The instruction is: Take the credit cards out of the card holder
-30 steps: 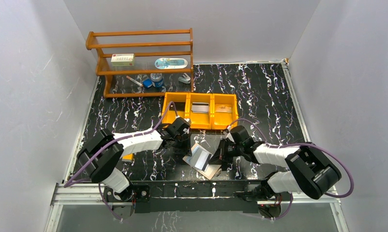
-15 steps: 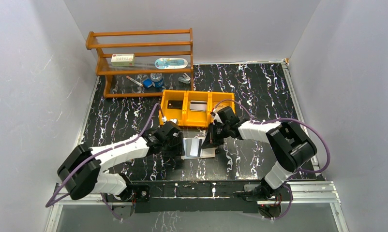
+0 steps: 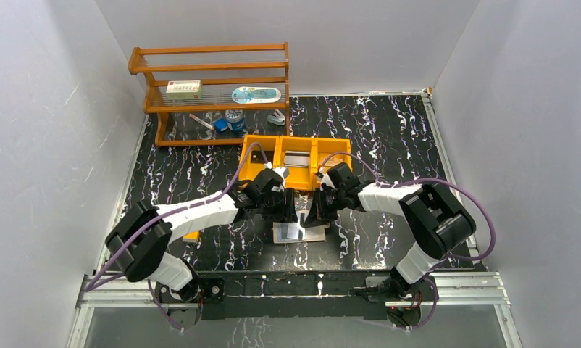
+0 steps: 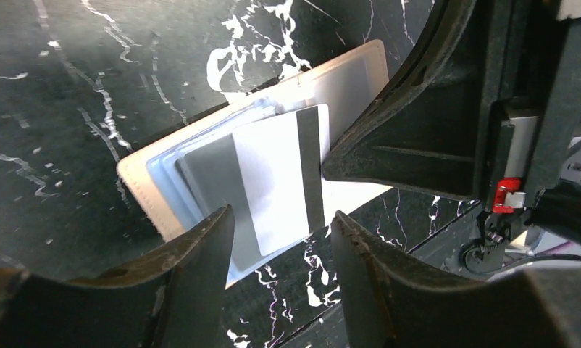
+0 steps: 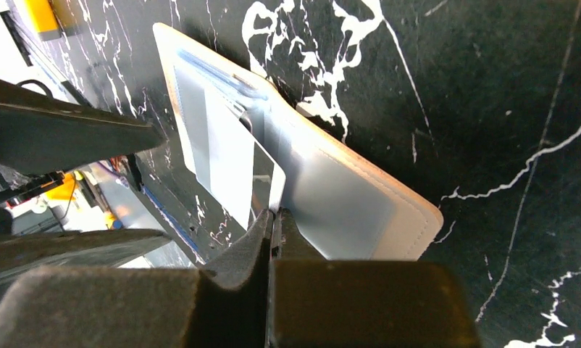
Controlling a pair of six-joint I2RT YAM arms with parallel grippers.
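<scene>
The tan card holder (image 3: 311, 233) lies open on the black marbled table near the front edge, its bluish-clear sleeves up. It also shows in the left wrist view (image 4: 146, 190) and the right wrist view (image 5: 407, 217). A grey-silver card (image 4: 277, 185) with a dark stripe sticks partly out of a sleeve. My right gripper (image 3: 314, 215) is shut on that card's (image 5: 230, 167) corner, at the holder's right side. My left gripper (image 4: 280, 243) is open just above the holder, with the card between its fingers (image 4: 201, 275) but apart from them.
The orange three-compartment tray (image 3: 258, 140) stands just behind both grippers, a grey card (image 3: 297, 159) in its middle compartment. A wooden rack (image 3: 211, 87) with small items stands at the back left. The table's front edge lies close below the holder.
The holder went from tilted near the front edge to squared, slightly farther back. My left gripper has moved up, over the holder. My right gripper has stayed at the holder's right side.
</scene>
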